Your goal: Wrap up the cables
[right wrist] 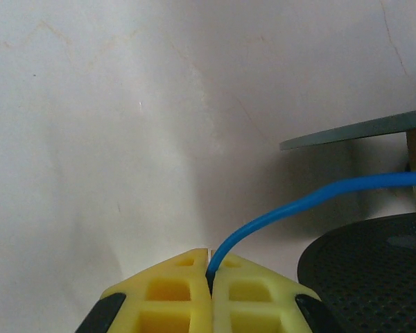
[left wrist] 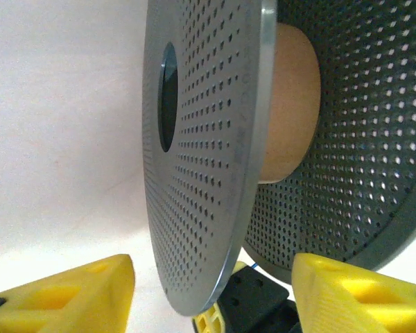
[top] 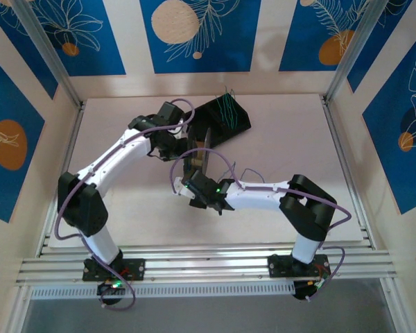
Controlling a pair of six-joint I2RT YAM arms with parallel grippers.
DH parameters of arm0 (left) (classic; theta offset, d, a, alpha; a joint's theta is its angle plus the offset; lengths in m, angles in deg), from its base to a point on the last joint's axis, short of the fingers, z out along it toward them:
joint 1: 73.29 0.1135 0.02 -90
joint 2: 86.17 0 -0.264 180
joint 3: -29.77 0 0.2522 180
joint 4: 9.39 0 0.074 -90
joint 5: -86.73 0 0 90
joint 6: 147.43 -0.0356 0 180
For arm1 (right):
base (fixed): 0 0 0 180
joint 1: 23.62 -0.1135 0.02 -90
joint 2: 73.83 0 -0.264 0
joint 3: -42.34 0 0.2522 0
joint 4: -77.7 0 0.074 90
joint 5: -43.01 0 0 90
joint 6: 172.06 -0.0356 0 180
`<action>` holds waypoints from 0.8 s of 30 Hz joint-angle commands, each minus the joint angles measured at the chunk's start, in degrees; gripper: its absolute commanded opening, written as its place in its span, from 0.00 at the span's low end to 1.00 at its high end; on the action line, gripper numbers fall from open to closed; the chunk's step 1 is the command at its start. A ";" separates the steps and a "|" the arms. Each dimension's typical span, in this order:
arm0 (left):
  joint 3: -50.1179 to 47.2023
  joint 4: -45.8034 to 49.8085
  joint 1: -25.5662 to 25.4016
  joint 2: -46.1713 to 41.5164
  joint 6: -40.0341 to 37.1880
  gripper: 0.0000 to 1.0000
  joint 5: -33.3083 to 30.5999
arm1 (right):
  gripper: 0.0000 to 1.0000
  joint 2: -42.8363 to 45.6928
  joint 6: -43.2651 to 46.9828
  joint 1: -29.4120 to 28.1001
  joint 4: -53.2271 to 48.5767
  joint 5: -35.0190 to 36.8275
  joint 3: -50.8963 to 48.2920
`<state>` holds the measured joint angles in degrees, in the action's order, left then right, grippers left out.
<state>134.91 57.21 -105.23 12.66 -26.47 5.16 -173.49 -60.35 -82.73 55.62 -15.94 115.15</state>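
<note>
From above, green cables (top: 226, 104) lie in a black tray (top: 237, 125) at the back of the worktop (top: 291, 146), with a spool (top: 198, 158) standing at its middle. Left wrist: the left tool (left wrist: 211, 277) straddles the spool's flange, part open and gripping nothing. Right wrist: the right tool (right wrist: 209, 269) pinches a blue cable (right wrist: 298, 205) that leads to the spool. It looks thin, limp and probably slippery, so it is best held close to the spool.

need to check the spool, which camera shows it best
Left wrist: the spool sits close, both perforated discs and the tan core plain. Right wrist catches parts of the discs; the top view has it small, seen edge-on.
</note>
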 commanded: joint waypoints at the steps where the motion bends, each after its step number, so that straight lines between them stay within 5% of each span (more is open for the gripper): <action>1: 2.88 2.33 -1.18 2.13 -1.26 0.54 -2.44 | 0.00 1.78 -1.70 0.62 0.06 -2.05 0.90; 13: 4.95 3.85 -2.89 5.12 -1.45 0.34 -5.20 | 0.00 2.35 -3.04 1.39 -0.05 -3.55 0.63; 24: 6.70 4.20 -3.31 7.43 -1.59 0.26 -6.61 | 0.00 2.80 -3.22 1.59 0.41 -4.19 0.24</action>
<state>139.45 59.79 -107.68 19.37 -27.60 -0.17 -173.38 -62.71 -81.44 55.60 -18.91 115.15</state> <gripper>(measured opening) 0.260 0.053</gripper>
